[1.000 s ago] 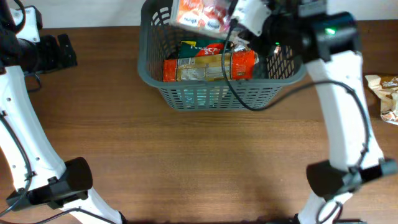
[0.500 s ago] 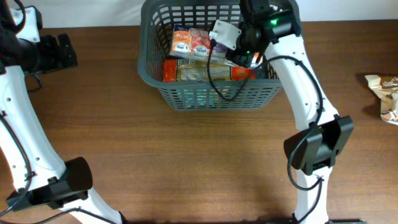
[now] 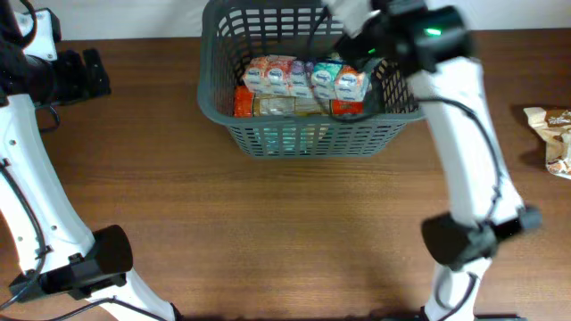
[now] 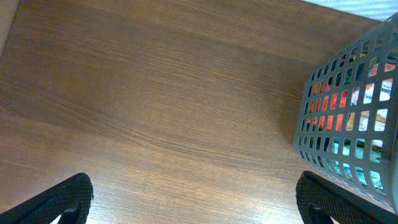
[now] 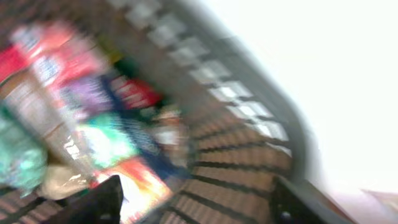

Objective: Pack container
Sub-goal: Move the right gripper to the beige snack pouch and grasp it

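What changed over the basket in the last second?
The right gripper lowered the colourful row of small snack packs into the dark grey slotted plastic basket, opened and drew back. The row now lies on the orange packet. The left gripper, the basket and the packet at the table's right edge stayed put.
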### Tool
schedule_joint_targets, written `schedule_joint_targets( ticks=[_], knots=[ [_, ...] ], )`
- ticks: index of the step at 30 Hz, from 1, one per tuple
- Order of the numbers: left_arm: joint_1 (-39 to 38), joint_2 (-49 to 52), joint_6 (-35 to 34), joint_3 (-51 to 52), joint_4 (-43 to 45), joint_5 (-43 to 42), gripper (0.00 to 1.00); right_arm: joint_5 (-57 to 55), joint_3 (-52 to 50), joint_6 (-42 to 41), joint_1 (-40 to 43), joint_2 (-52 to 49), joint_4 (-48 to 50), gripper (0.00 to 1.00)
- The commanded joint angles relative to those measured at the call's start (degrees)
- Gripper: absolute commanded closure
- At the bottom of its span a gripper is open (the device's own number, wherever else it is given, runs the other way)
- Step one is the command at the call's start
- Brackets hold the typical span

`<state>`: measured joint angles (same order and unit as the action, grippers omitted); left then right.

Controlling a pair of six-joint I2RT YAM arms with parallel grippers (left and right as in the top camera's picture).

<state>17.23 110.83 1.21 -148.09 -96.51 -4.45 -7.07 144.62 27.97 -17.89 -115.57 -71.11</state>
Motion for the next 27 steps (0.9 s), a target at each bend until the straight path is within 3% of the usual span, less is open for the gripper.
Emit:
schedule_joint_targets(
  ticks=[1,7,16,22,27],
  knots=[
    [0.2,-0.4,-0.5,-0.5,-0.2,0.0,0.01,-10.7,3.0,-10.7,4.3,8.4,-0.1,0.23],
    [0.2,-0.4,-0.5,-0.5,-0.2,0.0,0.01,-11.1,2.3,-22.3,18.9,9.2,-5.8,0.18],
    [0.2,-0.4,-0.5,-0.5,-0.2,0.0,0.01,-4.1,-7.9,-28.1,39.8,2.8,-7.3,0.17],
    [0.2,-0.4,-0.5,-0.5,-0.2,0.0,0.01,-3.5,-18.1,-28.4,47.0,-1.6,-0.9,0.15],
    [0.2,-0.4,-0.5,-0.5,-0.2,0.0,0.01,-3.5,-24.7,-23.5,50.2,-3.8,6.1,0.09]
  ],
)
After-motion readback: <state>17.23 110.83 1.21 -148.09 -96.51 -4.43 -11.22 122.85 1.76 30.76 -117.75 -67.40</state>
